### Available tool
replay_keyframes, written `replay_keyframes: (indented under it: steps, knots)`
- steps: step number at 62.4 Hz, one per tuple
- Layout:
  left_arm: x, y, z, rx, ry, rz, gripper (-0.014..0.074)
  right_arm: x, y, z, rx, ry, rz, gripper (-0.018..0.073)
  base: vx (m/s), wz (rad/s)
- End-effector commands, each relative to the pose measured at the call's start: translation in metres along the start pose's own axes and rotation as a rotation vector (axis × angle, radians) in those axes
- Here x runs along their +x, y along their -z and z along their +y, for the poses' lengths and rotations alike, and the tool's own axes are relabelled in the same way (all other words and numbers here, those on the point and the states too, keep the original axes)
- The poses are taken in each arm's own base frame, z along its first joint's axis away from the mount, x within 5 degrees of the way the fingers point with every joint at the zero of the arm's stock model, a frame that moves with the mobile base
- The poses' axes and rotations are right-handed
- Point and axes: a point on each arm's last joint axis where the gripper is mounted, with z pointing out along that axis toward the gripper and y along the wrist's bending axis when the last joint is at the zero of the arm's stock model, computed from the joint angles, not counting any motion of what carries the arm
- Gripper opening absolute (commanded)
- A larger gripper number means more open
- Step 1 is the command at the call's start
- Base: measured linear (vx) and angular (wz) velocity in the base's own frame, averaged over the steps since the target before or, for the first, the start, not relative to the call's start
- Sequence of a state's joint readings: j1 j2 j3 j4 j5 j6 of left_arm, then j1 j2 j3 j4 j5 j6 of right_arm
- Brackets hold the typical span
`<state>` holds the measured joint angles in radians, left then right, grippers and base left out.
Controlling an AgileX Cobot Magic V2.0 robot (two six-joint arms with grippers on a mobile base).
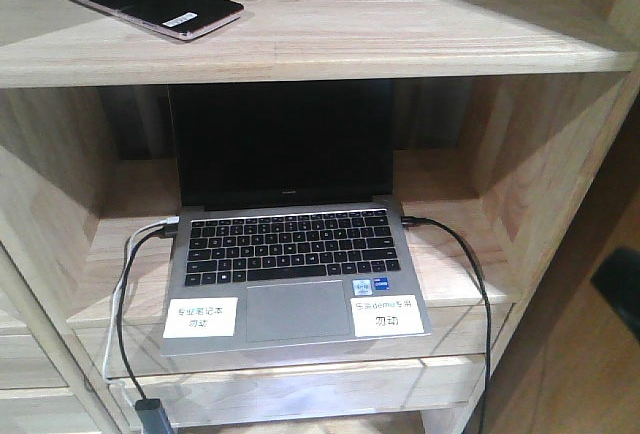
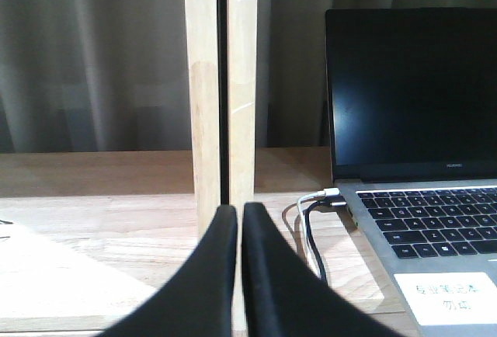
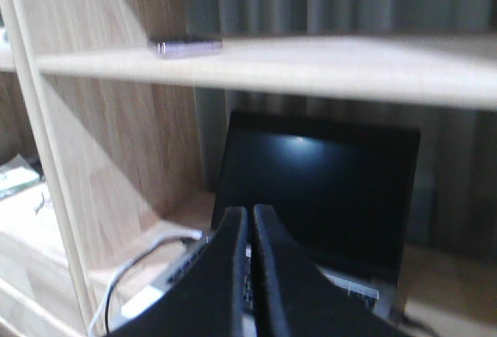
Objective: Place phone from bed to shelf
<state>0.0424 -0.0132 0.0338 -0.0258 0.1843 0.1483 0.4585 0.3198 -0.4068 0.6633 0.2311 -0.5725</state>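
Note:
The phone (image 1: pixel 152 4), a glossy black slab with a pinkish rim and a white sticker, lies flat on the upper board of the shelf (image 1: pixel 400 34), at its left. From the right wrist view the phone (image 3: pixel 185 45) shows edge-on atop that board (image 3: pixel 326 69). My right gripper (image 3: pixel 250 214) is shut and empty, out to the right of the laptop. My left gripper (image 2: pixel 239 211) is shut and empty, facing a wooden upright (image 2: pixel 221 104) of the shelf. The bed is out of view.
An open grey laptop (image 1: pixel 290 254) with a dark screen fills the lower compartment, with white and black cables (image 1: pixel 125 294) plugged in at its left and a black cable (image 1: pixel 470 274) at its right. Grey curtains (image 2: pixel 93 57) hang behind the shelf.

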Motion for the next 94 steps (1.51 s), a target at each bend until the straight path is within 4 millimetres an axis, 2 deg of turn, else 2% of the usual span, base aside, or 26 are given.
replay_keyframes:
  steps: [1,64,94]
  knots:
    - [-0.014,0.003,0.002,-0.010,0.014,-0.107,0.0001,-0.010,0.002,-0.003,0.035,0.001,-0.073,-0.0006,0.00,0.00]
    - [-0.014,0.003,0.002,-0.010,0.014,-0.107,0.0001,-0.010,0.002,-0.003,0.038,0.006,-0.073,-0.0005,0.00,0.00]
    - [-0.014,0.003,0.002,-0.010,0.014,-0.107,0.0001,-0.009,0.003,-0.013,0.151,0.061,-0.059,-0.0005,0.00,0.00]
